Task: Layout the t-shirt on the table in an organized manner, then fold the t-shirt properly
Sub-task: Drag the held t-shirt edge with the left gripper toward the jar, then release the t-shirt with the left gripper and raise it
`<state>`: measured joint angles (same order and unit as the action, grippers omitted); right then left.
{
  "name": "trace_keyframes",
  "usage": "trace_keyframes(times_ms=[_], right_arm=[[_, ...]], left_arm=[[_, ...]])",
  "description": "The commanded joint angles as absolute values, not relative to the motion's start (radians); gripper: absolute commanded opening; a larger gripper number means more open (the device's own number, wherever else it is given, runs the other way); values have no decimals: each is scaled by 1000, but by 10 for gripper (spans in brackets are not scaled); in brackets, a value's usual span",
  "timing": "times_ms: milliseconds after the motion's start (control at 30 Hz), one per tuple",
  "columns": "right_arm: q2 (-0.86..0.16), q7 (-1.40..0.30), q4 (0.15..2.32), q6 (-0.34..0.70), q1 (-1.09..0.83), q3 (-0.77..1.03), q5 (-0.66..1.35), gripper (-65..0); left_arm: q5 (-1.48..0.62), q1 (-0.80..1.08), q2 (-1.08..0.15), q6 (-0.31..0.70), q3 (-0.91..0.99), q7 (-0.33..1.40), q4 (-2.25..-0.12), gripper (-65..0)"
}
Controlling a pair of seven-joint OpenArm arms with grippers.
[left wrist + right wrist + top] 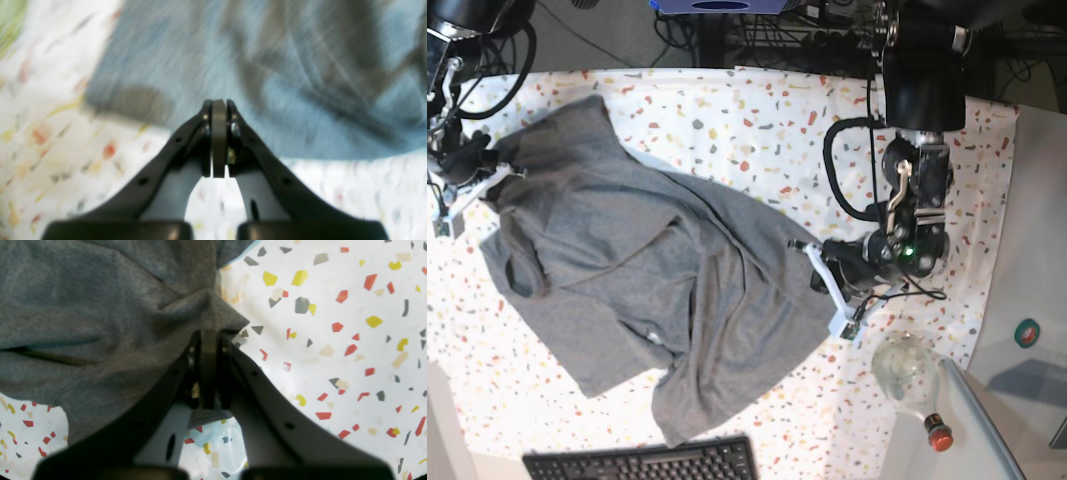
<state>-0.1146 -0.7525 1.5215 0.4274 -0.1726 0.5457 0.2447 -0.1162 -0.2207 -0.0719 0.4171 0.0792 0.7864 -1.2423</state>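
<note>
The grey t-shirt (657, 270) lies spread but rumpled on the flecked white table (757, 120), with folds across its middle. My right gripper (208, 335) is shut on a bunched edge of the t-shirt (83, 323); a bit of fabric shows between its jaws. In the base view it (489, 172) is at the shirt's far left edge. My left gripper (219, 104) is shut with nothing visible between its pads, tips over the t-shirt's (283, 66) edge. In the base view it (802, 250) is at the shirt's right edge. The left wrist view is motion-blurred.
A clear round bottle (907, 370) with a red cap lies at the table's front right, close to the left arm. A black keyboard (642, 462) sits at the front edge. A plain grey surface (1037, 260) borders the table on the right.
</note>
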Motion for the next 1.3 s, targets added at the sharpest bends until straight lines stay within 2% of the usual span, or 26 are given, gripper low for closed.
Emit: trace_keyframes(times_ms=[0,133,267,433,533,700,1067,1200,1267], right_arm=[[-130,-734,1537,427,-163,549,254,-650],[-130,-734,1538,427,-176,549,254,-650],[-130,-734,1537,427,-177,549,254,-650],[-131,-730,1538,429,-185,550,254,-650],[-133,-728,1537,429,-189,550,254,-650],[-133,-728,1537,429,-189,549,254,-650],[-134,-734,1543,429,-188,549,252,-650],[-137,-748,1543,429,-189,549,251,-650],[-137,-791,1546,429,-189,549,251,-650]], left_arm=[[-107,-271,-91,409,90,757,-1202,-650],[-107,-344,-77,407,101,667,-1010,-650],[-77,-354,-84,326,88,608,-918,-650],[62,-309,-88,321,88,601,-874,-650],[62,-225,-120,321,90,604,-961,-650],[-18,-85,-176,321,101,684,-1245,-650],[-41,-176,-147,318,101,992,-1543,-650],[-41,-189,-153,317,124,1003,-1560,-650],[-41,-182,-153,318,213,1004,-1584,-650]])
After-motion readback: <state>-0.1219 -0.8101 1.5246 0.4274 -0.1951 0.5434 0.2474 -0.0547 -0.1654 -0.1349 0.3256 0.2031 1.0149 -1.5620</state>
